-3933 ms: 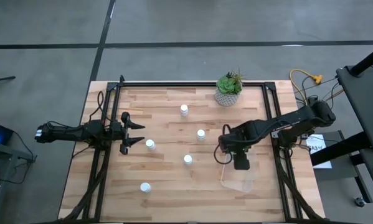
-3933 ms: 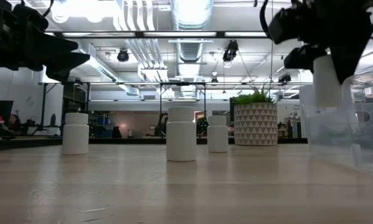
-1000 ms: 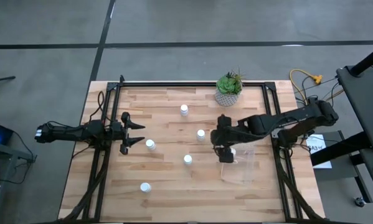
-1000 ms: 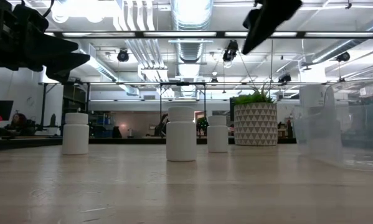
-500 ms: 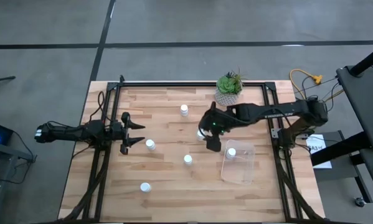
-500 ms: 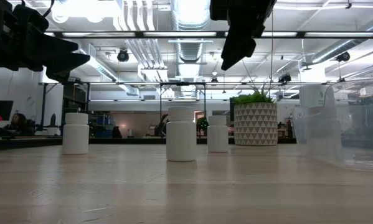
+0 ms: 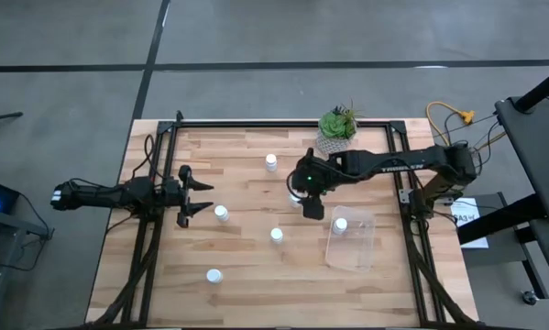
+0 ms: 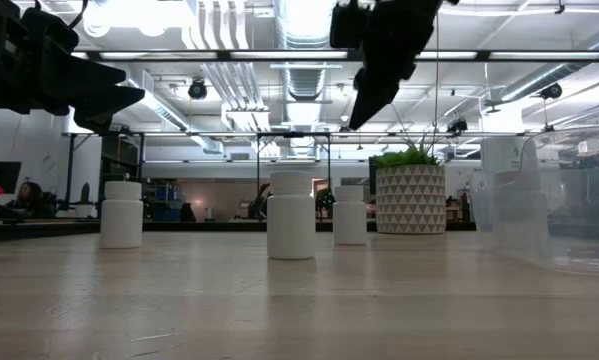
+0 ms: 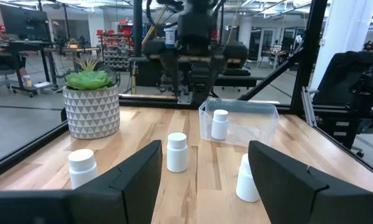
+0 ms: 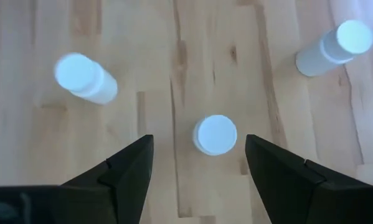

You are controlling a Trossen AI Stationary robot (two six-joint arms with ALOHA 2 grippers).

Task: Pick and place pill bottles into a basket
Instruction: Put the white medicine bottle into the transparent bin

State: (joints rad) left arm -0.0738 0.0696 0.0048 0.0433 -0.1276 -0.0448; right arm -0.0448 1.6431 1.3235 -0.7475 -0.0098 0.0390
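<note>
Bottles are standing upright across the wooden table [image 7: 247, 266], five loose and one already in the basket. Nearest the front edge in the high view is sitting a lone pill bottle [image 7: 214, 275]. Farther in, another bottle [image 7: 276, 235] is standing mid-table, with the clear basket [image 7: 363, 259] lying off toward the right arm's side and holding one bottle [image 7: 341, 225] in its far corner. Beyond those, a bottle [image 7: 221, 213] is resting just in front of the left gripper [image 7: 198, 196], whose fingers are spread wide and empty at the left edge of the table. The right gripper [image 10: 198, 163] is hovering above the central bottle [image 10: 215, 134], its fingers parted wide on either side of the cap and gripping nothing. Farther back is standing one more bottle [image 7: 271, 162], and near the far edge the potted plant [image 7: 335, 131] is sitting in its patterned pot.
</note>
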